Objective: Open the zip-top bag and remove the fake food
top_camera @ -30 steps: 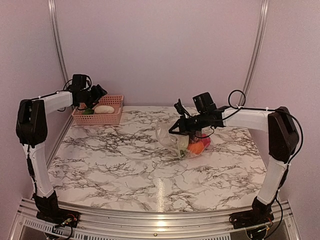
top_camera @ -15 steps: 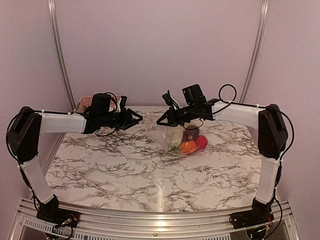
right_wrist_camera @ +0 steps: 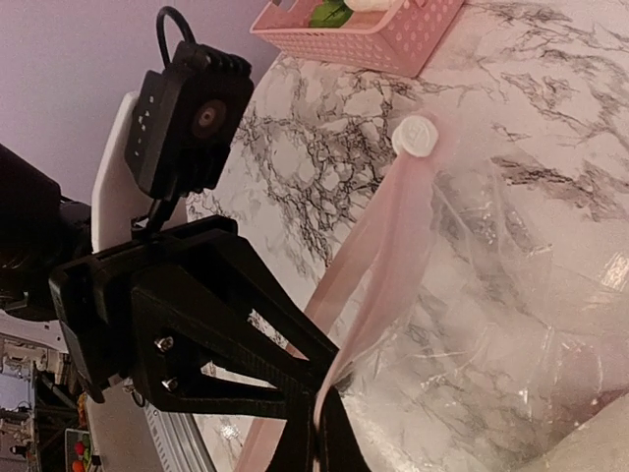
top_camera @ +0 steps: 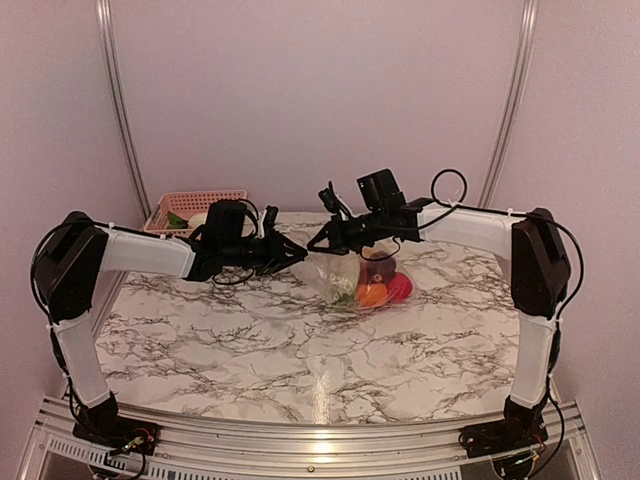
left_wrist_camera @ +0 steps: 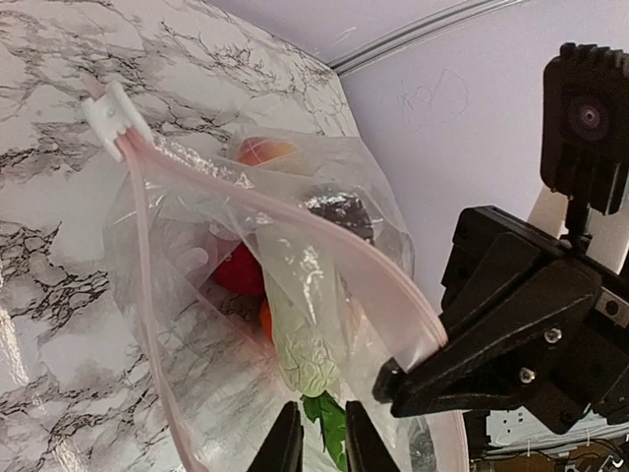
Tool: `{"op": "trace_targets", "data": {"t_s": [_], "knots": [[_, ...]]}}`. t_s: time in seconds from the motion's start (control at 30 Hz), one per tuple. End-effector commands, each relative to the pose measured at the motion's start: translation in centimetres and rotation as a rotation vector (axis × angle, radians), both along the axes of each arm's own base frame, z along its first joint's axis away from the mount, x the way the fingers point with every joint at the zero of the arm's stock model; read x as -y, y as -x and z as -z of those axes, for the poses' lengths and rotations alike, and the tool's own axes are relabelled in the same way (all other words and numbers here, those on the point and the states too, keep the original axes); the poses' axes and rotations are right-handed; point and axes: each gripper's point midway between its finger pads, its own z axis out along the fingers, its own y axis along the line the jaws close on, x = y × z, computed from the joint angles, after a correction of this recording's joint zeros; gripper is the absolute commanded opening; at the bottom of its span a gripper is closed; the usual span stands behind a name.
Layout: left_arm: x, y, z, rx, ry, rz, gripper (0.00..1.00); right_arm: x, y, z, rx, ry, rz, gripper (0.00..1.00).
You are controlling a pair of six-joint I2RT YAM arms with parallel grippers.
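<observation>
Clear plastic gaping: right pincer (left_wrist_camera: 390, 383) clenches the pink rim of the zip-top bag (left_wrist_camera: 197, 324), fake food (left_wrist_camera: 239, 270) inside; left pincer (left_wrist_camera: 319, 447) nearly closed at the near lip, and whether it is grasping I cannot tell.

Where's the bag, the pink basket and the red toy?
bag (left_wrist_camera: 211, 364): left wrist view, on its clear plastic side.
basket (right_wrist_camera: 393, 39): right wrist view, on its pink side wall.
red toy (top_camera: 401, 287): top view, on its round middle, inside the bag.

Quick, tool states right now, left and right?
Left tool: nearly closed at the bag; grip cannot be told.
Right tool: closed on the bag's rim.
</observation>
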Motion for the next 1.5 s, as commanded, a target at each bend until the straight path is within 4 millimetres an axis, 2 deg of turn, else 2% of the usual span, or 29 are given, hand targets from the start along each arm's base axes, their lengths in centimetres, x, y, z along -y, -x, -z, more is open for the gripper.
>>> {"op": "trace_targets", "data": {"t_s": [0.0,0.17,0.27,0.43,0.47,0.5,0.67,0.8,0.87,1.0,1.13,1.27,1.47], "knots": [[1.1,0.2,1.7,-0.014,-0.011,0.010,0.16,-1.4,-0.4,-3.7,0.052,-0.079,-0.007,0.00],[2.9,0.3,2.5,-0.016,-0.003,0.037,0.17,-2.0,-0.4,-4.2,0.049,-0.104,-0.010,0.00],[4.0,-0.1,2.3,-0.020,0.045,0.041,0.20,-2.1,-0.3,-4.1,0.043,-0.105,-0.014,0.00],[5.8,-0.3,3.6,-0.042,0.069,0.068,0.33,-1.0,-0.2,-3.9,0.040,-0.096,-0.006,0.00],[6.0,-0.3,3.8,-0.047,0.072,0.073,0.36,-0.5,-0.3,-4.0,0.038,-0.095,0.001,0.01],[6.0,-0.3,4.2,-0.054,0.071,0.074,0.38,0.2,-0.5,-4.1,0.040,-0.095,0.009,0.06],[5.8,0.0,5.5,-0.071,0.041,0.075,0.47,4.9,-1.1,-4.2,0.037,-0.072,0.067,0.37],[5.7,0.2,6.5,-0.084,0.021,0.083,0.51,9.1,-1.7,-3.8,0.039,-0.031,0.122,0.50],[5.7,0.3,6.7,-0.084,0.020,0.090,0.54,11.1,-2.1,-3.3,0.033,-0.006,0.151,0.53],[6.1,0.4,7.0,-0.083,0.022,0.112,0.59,15.5,-3.5,-0.7,0.000,0.094,0.240,0.54],[6.5,0.7,6.9,-0.077,0.024,0.132,0.60,19.2,-4.7,2.0,-0.046,0.171,0.304,0.57],[6.8,1.1,7.2,-0.071,0.010,0.151,0.61,20.7,-5.8,3.9,-0.073,0.198,0.318,0.69],[7.2,1.5,7.5,-0.073,-0.001,0.170,0.66,20.4,-7.8,5.5,-0.083,0.210,0.305,0.75]]}}
